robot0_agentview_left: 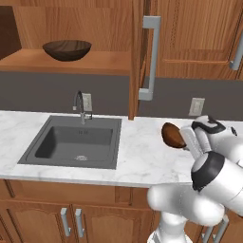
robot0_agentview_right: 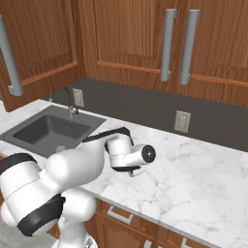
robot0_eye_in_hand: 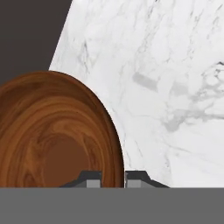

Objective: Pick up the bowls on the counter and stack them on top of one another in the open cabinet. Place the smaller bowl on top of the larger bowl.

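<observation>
Hand view: the gripper (robot0_eye_in_hand: 113,178) is seen clamped on the rim of the smaller bowl (robot0_eye_in_hand: 52,135), held tilted above the worktop (robot0_eye_in_hand: 166,87). The larger bowl (robot0_agentview_left: 67,50) is seen at eleven o'clock in the open cabinet (robot0_agentview_left: 71,62).

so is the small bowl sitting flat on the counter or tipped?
Tipped. The smaller bowl stands on edge above the counter, its interior facing sideways, with the end effector shut on its rim.

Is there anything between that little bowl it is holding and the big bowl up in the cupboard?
The open cabinet door hangs between the smaller bowl in the gripper and the larger bowl; the bowl must pass round it.
</observation>
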Robot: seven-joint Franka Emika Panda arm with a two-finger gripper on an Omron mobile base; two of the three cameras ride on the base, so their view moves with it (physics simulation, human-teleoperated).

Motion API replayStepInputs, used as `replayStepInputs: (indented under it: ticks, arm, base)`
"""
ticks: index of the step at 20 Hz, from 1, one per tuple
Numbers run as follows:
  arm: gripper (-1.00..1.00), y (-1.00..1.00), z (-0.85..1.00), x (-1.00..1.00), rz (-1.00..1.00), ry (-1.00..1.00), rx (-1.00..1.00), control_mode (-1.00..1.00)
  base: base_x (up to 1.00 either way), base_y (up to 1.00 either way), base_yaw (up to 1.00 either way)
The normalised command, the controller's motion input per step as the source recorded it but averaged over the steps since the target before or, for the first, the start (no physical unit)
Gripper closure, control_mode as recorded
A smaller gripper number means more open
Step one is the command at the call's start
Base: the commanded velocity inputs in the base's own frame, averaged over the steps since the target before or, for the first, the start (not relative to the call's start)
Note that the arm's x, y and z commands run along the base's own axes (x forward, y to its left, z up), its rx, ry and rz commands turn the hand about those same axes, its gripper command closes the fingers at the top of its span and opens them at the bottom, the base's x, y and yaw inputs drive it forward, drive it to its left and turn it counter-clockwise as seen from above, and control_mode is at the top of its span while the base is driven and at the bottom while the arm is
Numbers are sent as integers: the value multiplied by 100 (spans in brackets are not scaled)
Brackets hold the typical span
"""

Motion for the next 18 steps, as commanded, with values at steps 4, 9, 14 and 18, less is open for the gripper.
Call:
replayStepInputs:
  ticks: [4,9,14,18]
  arm:
    - [100,-1,49,-40,6,4,2,-100]
    - [100,1,34,-42,5,8,-5,-100]
    - [100,6,15,-36,2,7,-16,-100]
    - [100,9,12,-28,0,6,-18,-100]
  base:
    - [0,0,0]
    - [0,0,0]
    - [0,0,0]
    - [0,0,0]
